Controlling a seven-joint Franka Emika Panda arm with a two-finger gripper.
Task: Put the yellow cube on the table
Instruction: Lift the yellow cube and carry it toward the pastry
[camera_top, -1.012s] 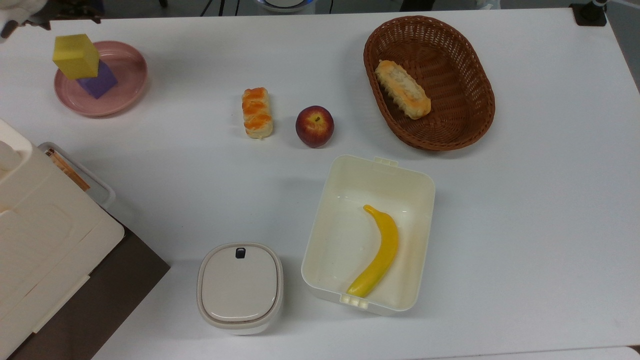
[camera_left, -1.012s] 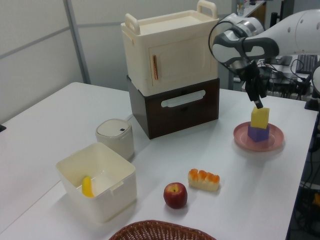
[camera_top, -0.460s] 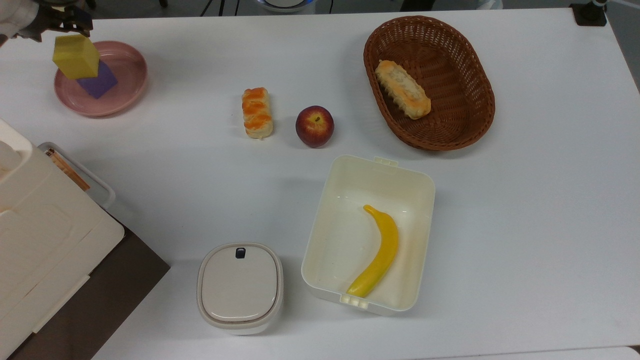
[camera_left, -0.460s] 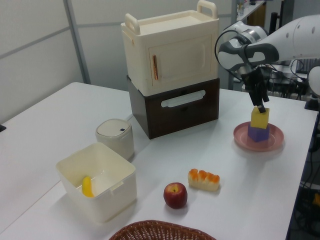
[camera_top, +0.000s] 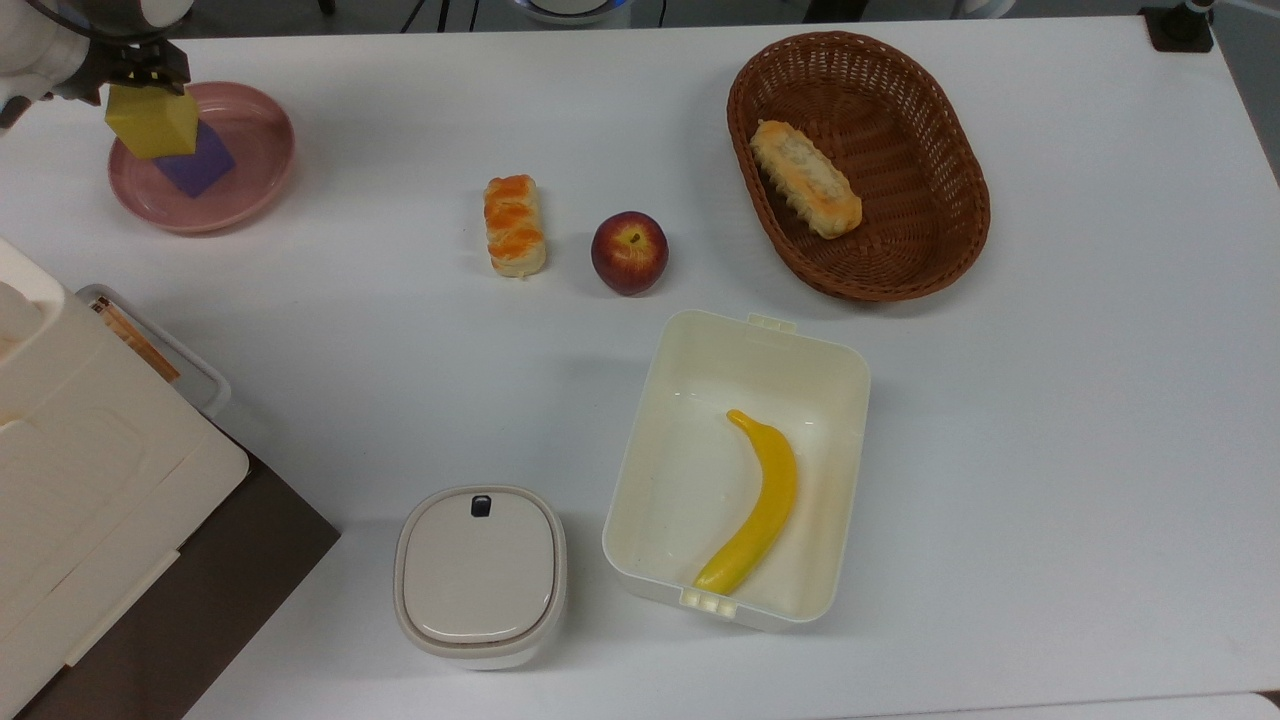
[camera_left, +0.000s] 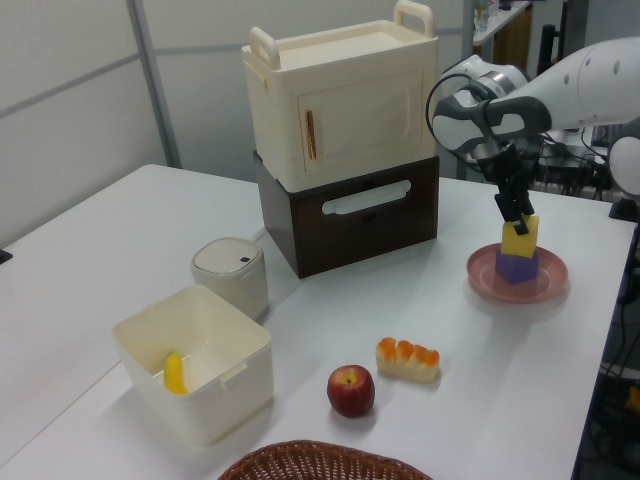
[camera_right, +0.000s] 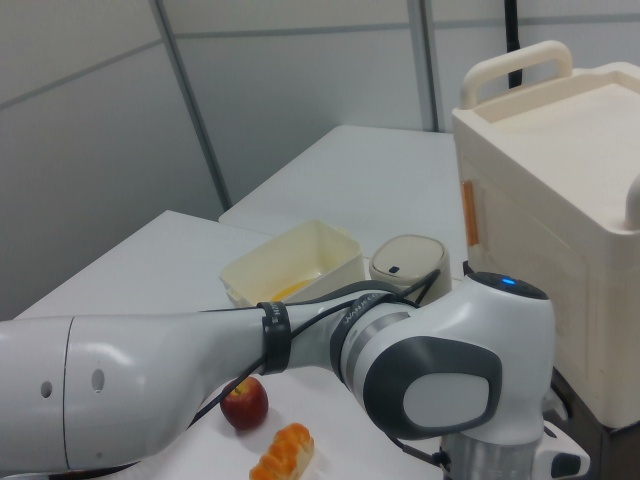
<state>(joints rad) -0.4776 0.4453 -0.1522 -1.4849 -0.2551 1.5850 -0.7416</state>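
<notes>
Gripper (camera_left: 517, 213) fingers straddle the top of the yellow cube (camera_top: 150, 120), parted to about the cube's width; whether they press on its sides I cannot tell. In the left view the dark fingers reach down over the cube's upper part from the arm's bent wrist. The yellow cube sits on top of the purple cube (camera_top: 197, 163), turned a little out of line with it, and both stand on the pink plate (camera_top: 255, 150) at the top view's upper left corner of the table (camera_top: 1050, 400). Farther out on the table lie 1 glazed bread roll (camera_top: 514, 225) and, just beside it, 1 red apple (camera_top: 629, 252). Beyond these a brown wicker basket (camera_top: 930, 250) holds another bread roll (camera_top: 805, 178). Nearer the top view's bottom, a cream tub (camera_top: 745, 345) holds a banana (camera_top: 758, 503), with a lidded white container (camera_top: 480, 575) beside it.
</notes>
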